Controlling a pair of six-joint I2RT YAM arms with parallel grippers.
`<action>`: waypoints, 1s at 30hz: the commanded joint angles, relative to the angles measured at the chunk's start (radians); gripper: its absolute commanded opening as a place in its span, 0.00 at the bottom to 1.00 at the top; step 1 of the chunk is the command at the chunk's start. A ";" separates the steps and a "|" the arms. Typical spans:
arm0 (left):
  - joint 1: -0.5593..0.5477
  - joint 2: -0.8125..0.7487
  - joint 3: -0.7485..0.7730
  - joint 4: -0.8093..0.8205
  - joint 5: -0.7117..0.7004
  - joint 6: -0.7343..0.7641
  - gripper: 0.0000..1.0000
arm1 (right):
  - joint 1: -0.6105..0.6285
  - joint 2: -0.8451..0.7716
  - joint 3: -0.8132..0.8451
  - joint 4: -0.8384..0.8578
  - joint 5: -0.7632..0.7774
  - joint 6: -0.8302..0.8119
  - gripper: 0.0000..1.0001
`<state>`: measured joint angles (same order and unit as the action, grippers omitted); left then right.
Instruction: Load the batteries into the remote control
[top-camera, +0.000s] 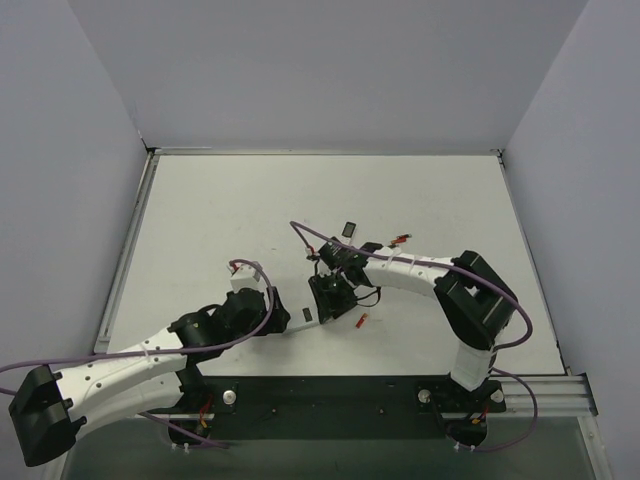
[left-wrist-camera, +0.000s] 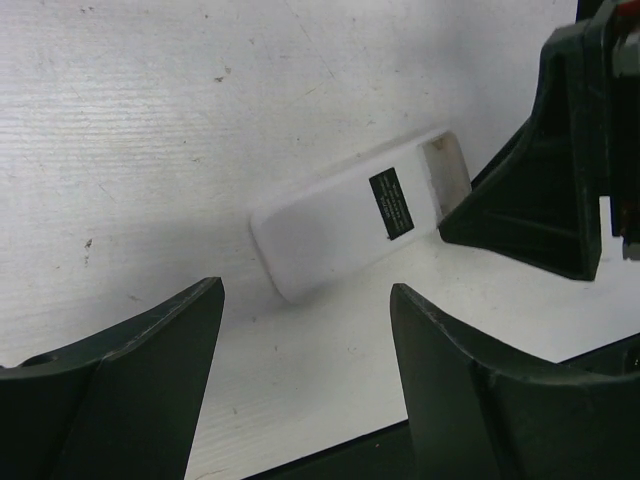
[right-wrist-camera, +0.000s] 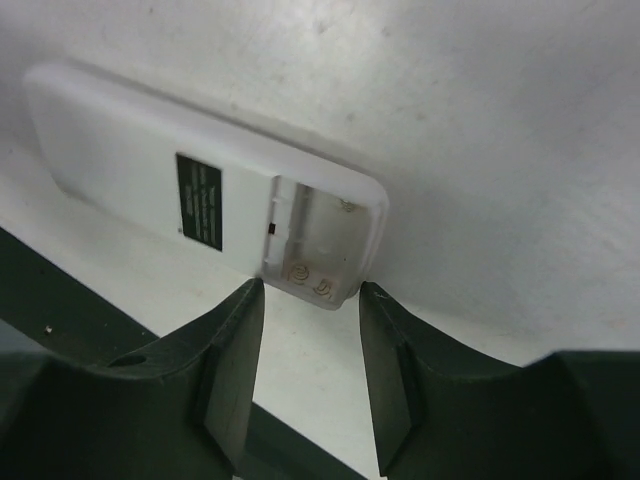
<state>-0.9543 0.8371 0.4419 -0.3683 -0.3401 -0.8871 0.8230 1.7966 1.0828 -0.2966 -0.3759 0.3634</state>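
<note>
The remote control (right-wrist-camera: 200, 190) lies white face up on the table, its dark label showing and its battery bay (right-wrist-camera: 320, 240) uncovered and empty, with springs visible. My right gripper (right-wrist-camera: 310, 290) is partly shut, its fingertips on either side of the bay end. My left gripper (left-wrist-camera: 305, 290) is open and empty, a short way back from the remote's (left-wrist-camera: 350, 215) other end. From above, the remote (top-camera: 298, 320) lies between the left gripper (top-camera: 278, 314) and the right gripper (top-camera: 322, 300). One red battery (top-camera: 362, 320) lies just right of the right gripper. Another battery (top-camera: 401, 238) lies further back.
A small white device with a dark screen (top-camera: 350, 228) lies on the table behind the right arm. The black base rail (top-camera: 330, 395) runs along the near edge. Grey walls stand at the left, back and right of the table.
</note>
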 joint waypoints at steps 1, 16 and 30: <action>0.006 -0.039 -0.008 -0.020 -0.039 -0.033 0.77 | 0.054 -0.075 -0.026 0.010 -0.053 0.072 0.39; 0.006 -0.076 -0.031 -0.037 -0.096 -0.075 0.77 | 0.065 -0.299 -0.090 -0.144 0.153 -0.040 0.42; 0.006 -0.066 -0.025 -0.014 -0.088 -0.050 0.77 | 0.002 -0.304 -0.207 -0.177 0.362 0.157 0.40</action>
<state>-0.9535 0.7723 0.4152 -0.4076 -0.4152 -0.9428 0.8196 1.4708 0.8856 -0.4343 -0.0883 0.4480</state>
